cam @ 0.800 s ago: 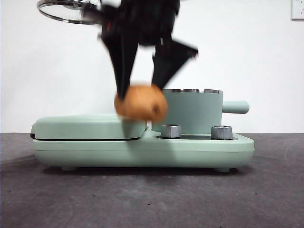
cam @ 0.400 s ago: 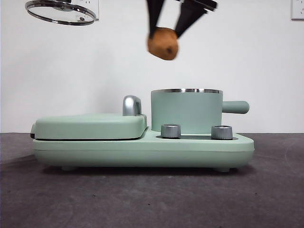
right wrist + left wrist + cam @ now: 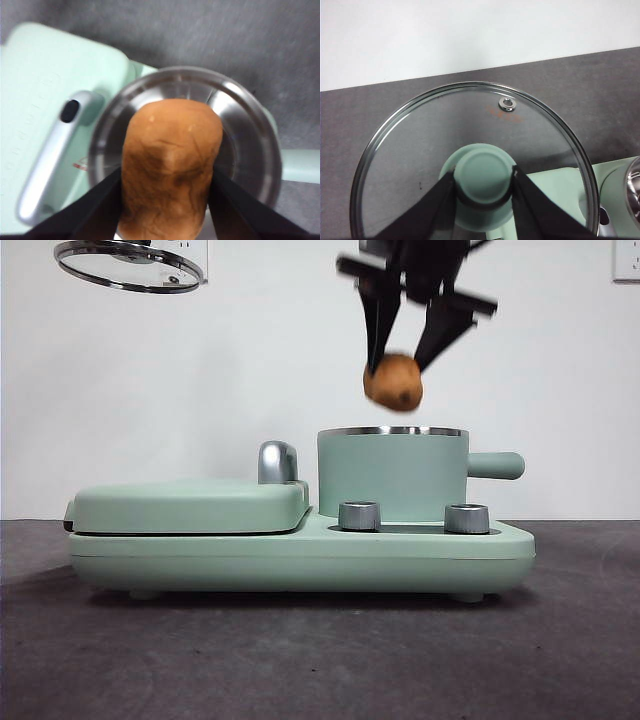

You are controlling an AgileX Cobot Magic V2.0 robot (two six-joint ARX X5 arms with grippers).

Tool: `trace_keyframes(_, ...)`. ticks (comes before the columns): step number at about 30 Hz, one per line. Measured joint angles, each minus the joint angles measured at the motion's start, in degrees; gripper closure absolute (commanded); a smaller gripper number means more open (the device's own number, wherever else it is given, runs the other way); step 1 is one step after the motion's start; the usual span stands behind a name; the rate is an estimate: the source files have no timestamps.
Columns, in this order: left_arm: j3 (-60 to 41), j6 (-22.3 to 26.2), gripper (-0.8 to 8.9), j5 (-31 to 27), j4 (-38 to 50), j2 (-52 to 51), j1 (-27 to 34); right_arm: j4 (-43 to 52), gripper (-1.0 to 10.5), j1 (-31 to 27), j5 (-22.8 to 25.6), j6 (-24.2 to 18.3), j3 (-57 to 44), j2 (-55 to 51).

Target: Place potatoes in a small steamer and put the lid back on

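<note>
Right gripper (image 3: 398,368) clamped on potato (image 3: 393,381), held in air above open steamer (image 3: 393,475), not touching rim. Potato looks firm, fairly light, rounded skin maybe slippery; grip across middle seems best.

Left gripper (image 3: 484,176) closed around knob of lid (image 3: 470,150), lid held high, well apart from steamer. Glass likely fragile, rim smooth; knob is only safe hold.

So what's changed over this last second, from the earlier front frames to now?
The right gripper, shut on the potato, lifted it from beside the griddle cover, carried it sideways, and now holds it just above the small steamer. The left gripper has kept the lid raised. The appliance hasn't moved.
</note>
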Motion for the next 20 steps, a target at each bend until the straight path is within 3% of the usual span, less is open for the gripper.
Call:
trace_keyframes(13,0.00,0.00,7.99,0.90,-0.02,0.00,-0.07,-1.46,7.4,-0.90,-0.35,-0.15,-0.09,6.36)
trace_keyframes(20,0.00,-0.02,7.99,0.90,-0.02,0.00,-0.24,-2.10,5.5,-0.90,-0.35,-0.13,-0.09,6.86)
